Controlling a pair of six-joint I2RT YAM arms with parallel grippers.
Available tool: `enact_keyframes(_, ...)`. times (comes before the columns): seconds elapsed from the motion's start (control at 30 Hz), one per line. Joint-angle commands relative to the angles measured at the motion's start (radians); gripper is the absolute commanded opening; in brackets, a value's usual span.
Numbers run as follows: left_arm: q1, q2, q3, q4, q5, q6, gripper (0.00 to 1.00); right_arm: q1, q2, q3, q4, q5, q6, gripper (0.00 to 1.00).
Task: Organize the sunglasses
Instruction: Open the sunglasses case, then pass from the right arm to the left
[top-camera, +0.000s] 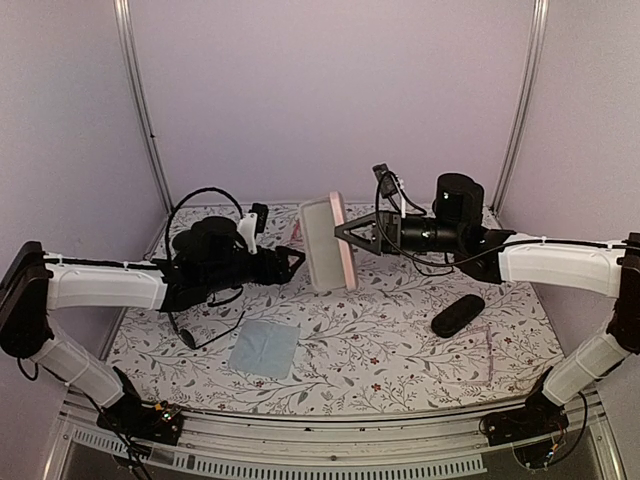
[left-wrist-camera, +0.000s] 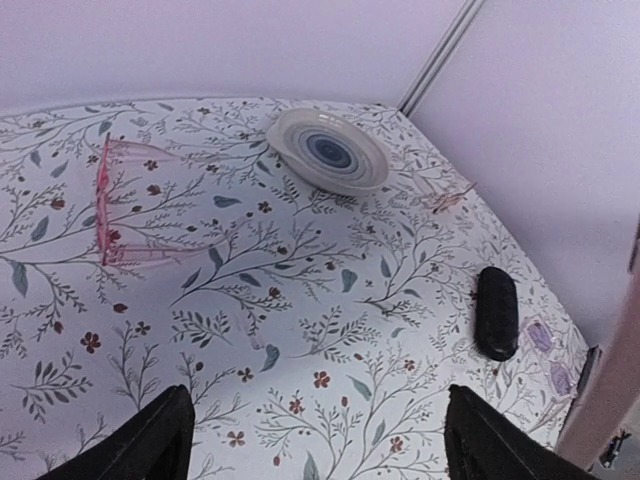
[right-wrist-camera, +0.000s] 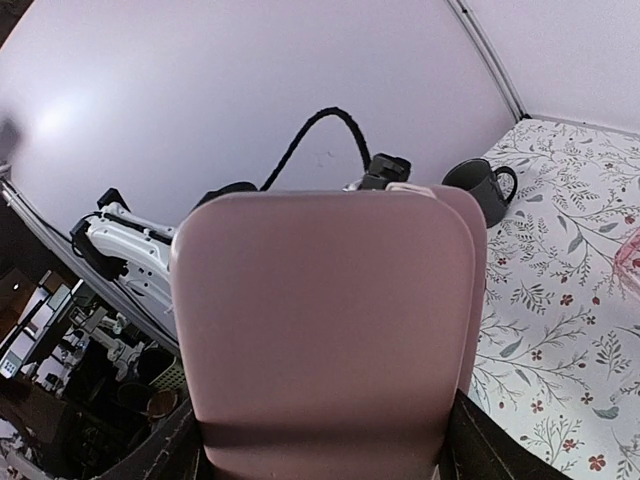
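**Right jaws clamped on pink case, left jaws released, sunglasses flat on worktop**

- Right jaws: clenched on a pink case (right-wrist-camera: 325, 330), gripped at its two sides. One dark finger (right-wrist-camera: 150, 455) is seen at each lower corner of the right wrist view, and the case fills most of that frame.
- The case is held raised above the flowered worktop (top-camera: 400, 350), roughly mid-table, with its broad face turned toward the left arm (top-camera: 100, 285).
- Left jaws: spread wide, nothing gripped. In the left wrist view only bare worktop is seen between the two dark fingers (left-wrist-camera: 150, 440).
- From the top view the left jaws are pointed at the case and are very close to its left edge. Contact cannot be told.
- Sunglasses (top-camera: 188, 339): laid on the worktop at the near left, below the left arm's forearm and just beside a grey-blue cloth (top-camera: 265, 348). Only a thin black wire outline and a dark lens are made out, and finer detail is too small to tell. They are touched by neither set of jaws.
- A black oval case (top-camera: 458, 315) is laid on the worktop under the right arm (top-camera: 560, 262), well apart from the sunglasses.
- Pink clear glasses (left-wrist-camera: 120, 210) are seen unfolded on the worktop in the left wrist view, with a white plate (left-wrist-camera: 328, 152) with blue rings farther back.
- A dark mug (right-wrist-camera: 485, 185) is seen upright near the back wall in the right wrist view.
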Motion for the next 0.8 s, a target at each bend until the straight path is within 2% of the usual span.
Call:
enact_keyframes(0.0,0.011,-0.002,-0.007,-0.055,-0.051,0.011,0.88,0.011,-0.047,0.000,0.028,0.000,-0.004,0.00)
enact_keyframes(0.17,0.002,-0.069,0.003,-0.065,-0.026,0.021,0.87,0.011,-0.033,0.054,-0.161,0.159,-0.062,0.00)
enact_keyframes(0.3,-0.017,-0.113,0.031,-0.113,-0.051,0.035,0.87,0.011,-0.012,0.088,-0.265,0.221,-0.092,0.00)
enact_keyframes(0.5,-0.063,-0.061,0.121,-0.190,-0.084,0.057,0.86,0.011,0.014,0.103,-0.304,0.218,-0.091,0.00)
enact_keyframes(0.77,-0.096,0.075,0.209,-0.185,-0.103,-0.008,0.76,0.011,0.025,0.104,-0.305,0.212,-0.059,0.00)
